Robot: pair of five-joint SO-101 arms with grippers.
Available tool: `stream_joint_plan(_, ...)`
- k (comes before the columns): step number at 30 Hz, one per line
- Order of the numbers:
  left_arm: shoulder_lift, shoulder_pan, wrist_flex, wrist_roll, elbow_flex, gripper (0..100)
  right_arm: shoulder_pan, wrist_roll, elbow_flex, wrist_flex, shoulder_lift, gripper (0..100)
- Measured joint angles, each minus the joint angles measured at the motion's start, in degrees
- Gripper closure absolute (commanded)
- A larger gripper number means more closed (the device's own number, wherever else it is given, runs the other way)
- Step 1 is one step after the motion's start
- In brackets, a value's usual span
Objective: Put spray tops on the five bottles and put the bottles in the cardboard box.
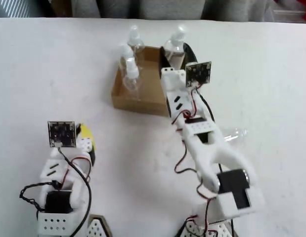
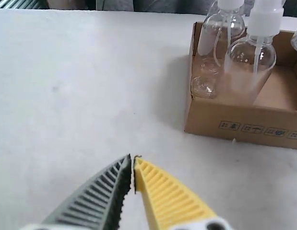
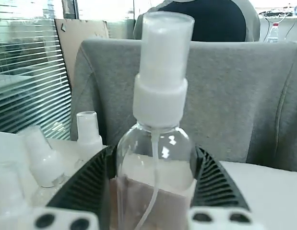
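The cardboard box [image 1: 143, 101] stands at the table's middle back, with three clear bottles with white spray tops [image 1: 130, 66] upright in its left end. My right gripper [image 1: 173, 58] is shut on another capped bottle [image 1: 175, 43], held upright over the box's right end. In the right wrist view that bottle [image 3: 155, 158] sits between the black fingers [image 3: 88, 179], its spray top [image 3: 162, 62] above them. My left gripper [image 2: 133, 162] is shut and holds nothing, low over the table in front of the box [image 2: 239, 120]. A clear bottle [image 1: 235, 133] lies beside the right arm.
The right arm [image 1: 212, 148] stretches from the front right up to the box. The left arm's base [image 1: 56, 197] sits at the front left. Bare white table [image 1: 49, 74] spreads left of the box. A grey chair back [image 3: 244, 96] stands beyond the far edge.
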State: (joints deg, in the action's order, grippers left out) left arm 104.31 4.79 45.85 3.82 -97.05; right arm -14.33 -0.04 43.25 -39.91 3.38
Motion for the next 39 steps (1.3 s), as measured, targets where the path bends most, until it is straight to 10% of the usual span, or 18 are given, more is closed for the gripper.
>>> stream_joint_plan(39, 0.0, 0.0, 0.0, 0.0, 0.0, 98, 3.8, 0.0, -30.0, -1.2, 35.1, 94.0)
